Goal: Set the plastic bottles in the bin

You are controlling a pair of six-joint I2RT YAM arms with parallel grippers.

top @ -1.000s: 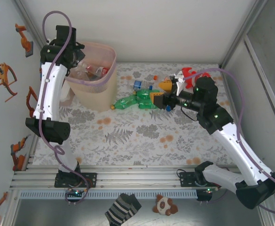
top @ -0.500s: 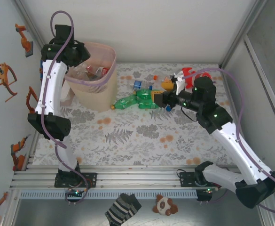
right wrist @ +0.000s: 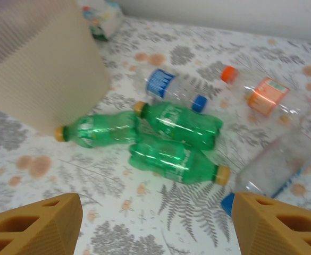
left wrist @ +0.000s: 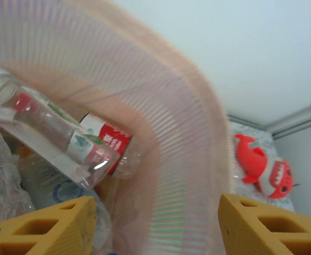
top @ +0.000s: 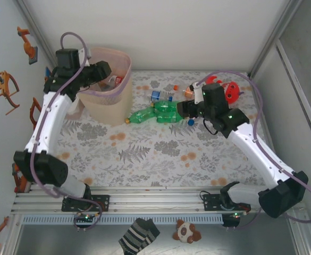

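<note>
Left gripper (left wrist: 155,215) just spread above bin (left wrist: 198,138); drop looks done.
Right gripper (right wrist: 155,212), spread and empty, moved down toward green bottles (right wrist: 179,125).

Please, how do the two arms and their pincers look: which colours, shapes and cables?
The left arm and the right arm have smooth white shells with black joints. A thin mauve cable loops along each arm. The left pincer and the right pincer have orange-yellow, wedge-shaped fingers with triangular cut-outs.
</note>
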